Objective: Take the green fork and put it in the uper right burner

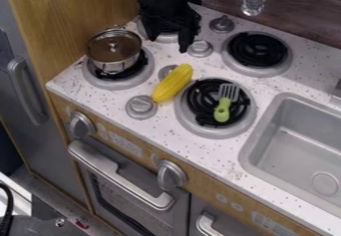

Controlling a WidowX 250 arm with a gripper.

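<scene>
The gripper (168,42) hangs over the upper left burner at the back of the stove, its two black fingers apart and nothing between them. The green fork (223,108) lies on the lower right burner (196,127), its grey tines toward the back and its green handle toward the front. It is well to the right of the gripper and nearer the front edge. The upper right burner (257,50), a black coil in a grey ring, has nothing on it.
A yellow corn cob (172,83) lies left of the fork, against the lower right burner's edge. A lidded metal pot (114,54) stands on the lower left burner. Knobs (222,24) rise between burners. The sink (299,145) is at right; utensils hang behind.
</scene>
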